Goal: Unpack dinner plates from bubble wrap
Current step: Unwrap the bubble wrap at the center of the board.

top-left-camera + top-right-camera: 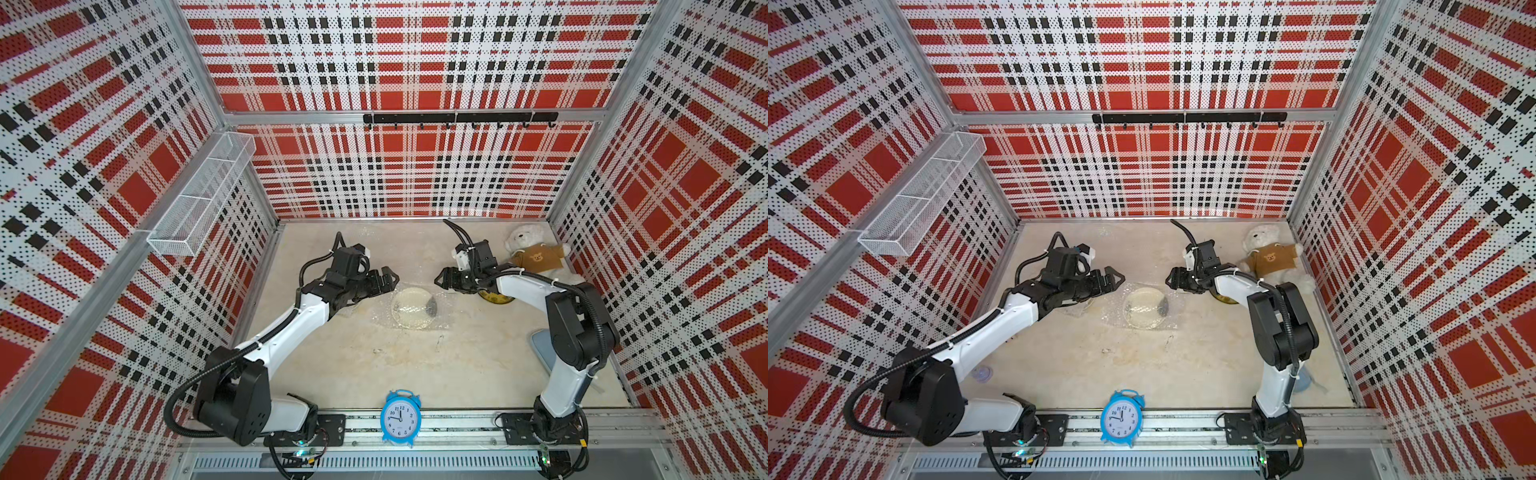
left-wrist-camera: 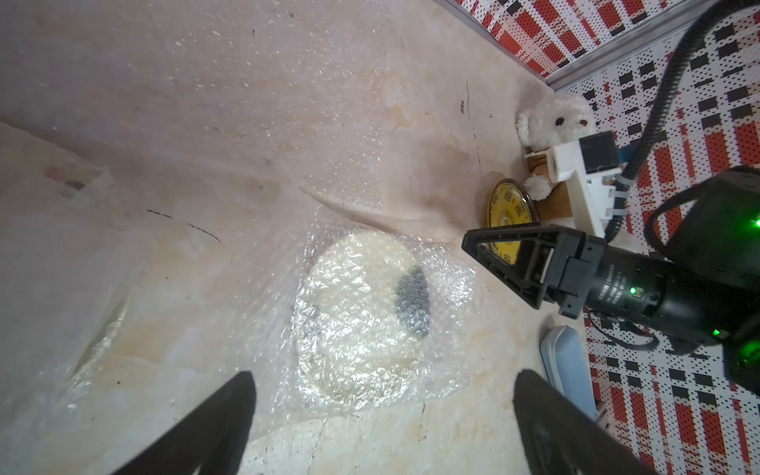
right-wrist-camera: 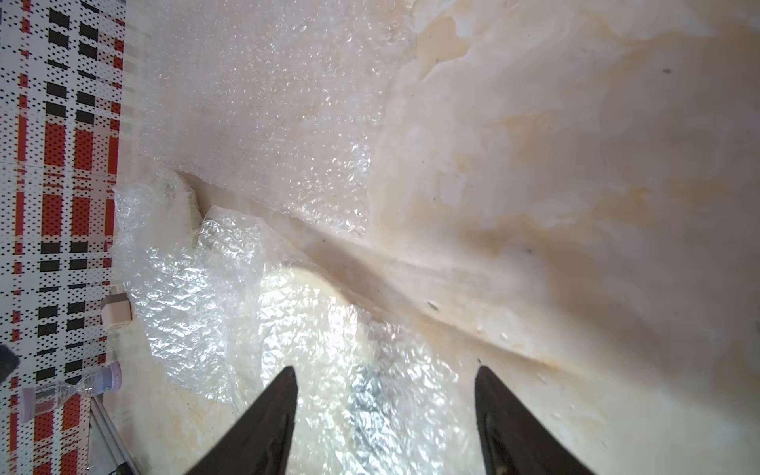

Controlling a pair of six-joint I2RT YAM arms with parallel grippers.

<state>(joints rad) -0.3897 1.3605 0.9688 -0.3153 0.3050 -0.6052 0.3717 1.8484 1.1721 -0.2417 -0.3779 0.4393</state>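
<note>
A cream dinner plate (image 1: 411, 308) (image 1: 1144, 308) with a dark mark lies mid-table, covered by crinkly bubble wrap (image 2: 450, 288). My left gripper (image 1: 392, 279) (image 2: 382, 374) hovers open just left of it, nothing between its fingers. My right gripper (image 1: 439, 279) (image 3: 384, 368) hangs open over the plate's right edge, the wrapped plate (image 3: 329, 329) below its fingertips. A bare yellow dinner plate (image 2: 508, 207) (image 1: 495, 299) with a black rim lies on the table, partly hidden under my right arm. A flat sheet of bubble wrap (image 3: 267, 123) lies behind.
A white teddy bear (image 1: 530, 249) sits at the back right corner. A blue alarm clock (image 1: 400, 417) stands at the front edge. More crumpled wrap (image 3: 185, 288) lies under my left arm. A grey-blue object (image 1: 540, 345) sits behind my right arm. A wire basket (image 1: 203, 195) hangs on the left wall.
</note>
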